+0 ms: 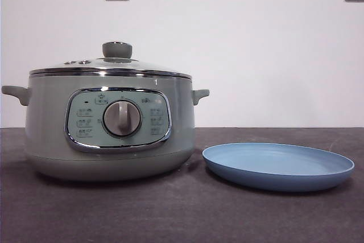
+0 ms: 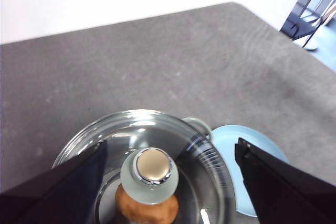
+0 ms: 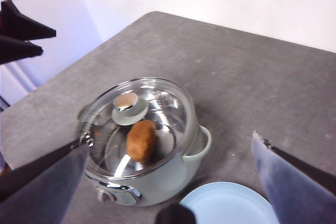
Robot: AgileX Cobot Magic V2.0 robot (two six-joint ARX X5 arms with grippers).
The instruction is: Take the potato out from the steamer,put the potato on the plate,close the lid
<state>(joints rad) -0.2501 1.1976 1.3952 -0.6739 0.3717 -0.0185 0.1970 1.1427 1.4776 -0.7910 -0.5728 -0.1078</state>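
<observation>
Inside the steamer [image 1: 111, 126], the potato [image 3: 141, 140] lies under the closed glass lid [image 3: 139, 124]. Just right of it sits the plate [image 1: 278, 166], bare, on the table [image 1: 182, 214]. Both grippers, left [image 2: 170, 182] and right [image 3: 168, 182], hover above with jaws spread wide.

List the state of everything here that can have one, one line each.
lid: closed on the steamer, untouched.
steamer: upright on the table, potato inside.
potato: lying in the steamer, under the glass.
plate: flat beside the steamer, nothing on it.
left end effector: open, above the lid's knob.
right end effector: open, holding nothing.
</observation>
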